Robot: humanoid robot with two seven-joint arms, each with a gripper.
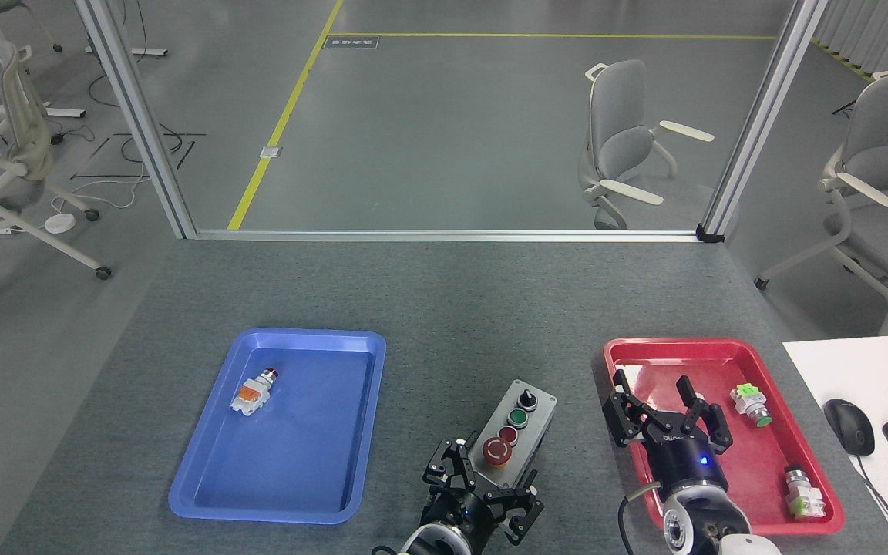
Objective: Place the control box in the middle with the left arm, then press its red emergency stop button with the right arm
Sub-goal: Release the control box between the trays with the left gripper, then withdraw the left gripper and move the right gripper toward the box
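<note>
Control box [512,433] lying slantwise on bench [444,308] between blue tray [182,493] and red tray [621,347], near end released by left pincer [482,493]; it should be resting flat, while right pincer [667,420], fingers spread, is waiting over red tray.

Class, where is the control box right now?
In the head view, the control box lies low on the grey table, between the blue tray and red tray.

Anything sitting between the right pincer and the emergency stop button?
Nothing loose. In the head view, only bare grey table and the control box's edge separate the right pincer from the red emergency stop button.
</note>
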